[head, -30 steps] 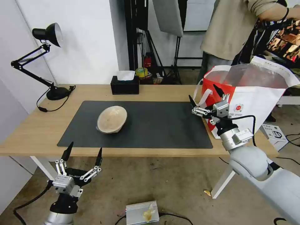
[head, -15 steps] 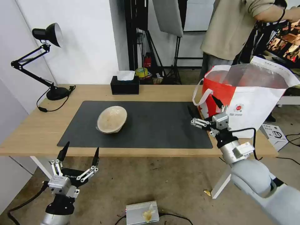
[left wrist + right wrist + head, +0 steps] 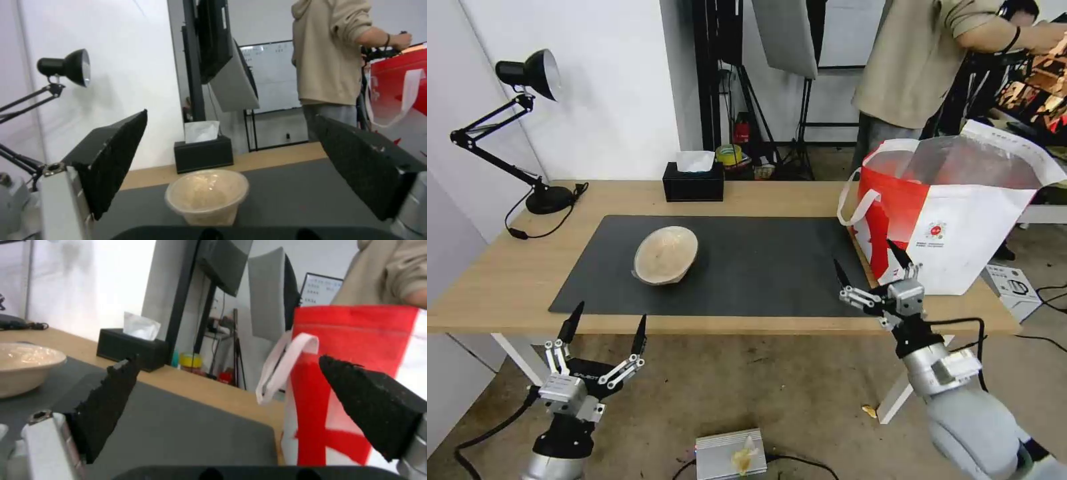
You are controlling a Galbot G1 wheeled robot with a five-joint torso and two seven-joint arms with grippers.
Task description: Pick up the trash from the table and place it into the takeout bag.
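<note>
Right gripper [image 3: 872,269] has dropped back from the takeout bag [image 3: 960,227], fingers wide and empty; left gripper [image 3: 606,325] waits wide in front of the bench [image 3: 507,280]. Only my beige bowl [image 3: 666,255] remains on the mat.

White walls [image 3: 607,87] close off the back and left of the room. A black desk lamp [image 3: 527,73] on a jointed arm stands at the far left corner. Dark stands and a hanging grey panel [image 3: 784,33] fill the gap behind, with a whiteboard [image 3: 271,76] beyond. The floor [image 3: 774,393] is mottled brown, with a small silver box [image 3: 730,453] and black cables lying on it.
</note>
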